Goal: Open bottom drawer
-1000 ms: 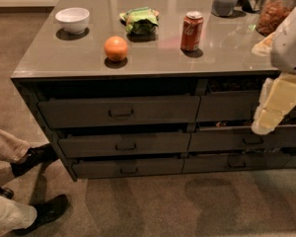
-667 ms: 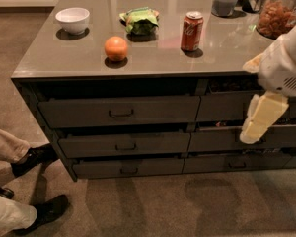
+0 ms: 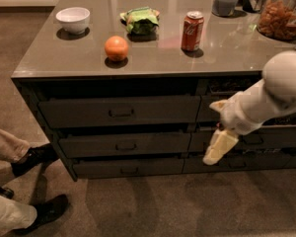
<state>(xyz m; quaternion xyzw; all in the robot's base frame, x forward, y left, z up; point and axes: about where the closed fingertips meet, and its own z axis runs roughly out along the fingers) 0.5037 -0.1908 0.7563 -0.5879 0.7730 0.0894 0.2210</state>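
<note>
The bottom drawer [image 3: 128,167] is the lowest, shallowest dark grey front of the left three-drawer stack. Its small dark bar handle [image 3: 129,171] sits at the centre. None of its inside shows. My gripper [image 3: 211,157] hangs from the white arm [image 3: 266,98] that comes in from the right. It points down and to the left in front of the neighbouring right stack. It is at about the height of the bottom drawer, to the right of that drawer's right end and well apart from the handle.
A person's legs and black shoes [image 3: 37,157] are on the carpet left of the counter. On the countertop [image 3: 49,58] are a white bowl [image 3: 73,19], an orange [image 3: 116,48], a green bag [image 3: 140,19], a red can [image 3: 192,30] and a snack jar [image 3: 281,16].
My arm has swung left and downward. The gripper has moved from the far right drawers to the lower edge near the seam between the two stacks. The drawers have not moved.
</note>
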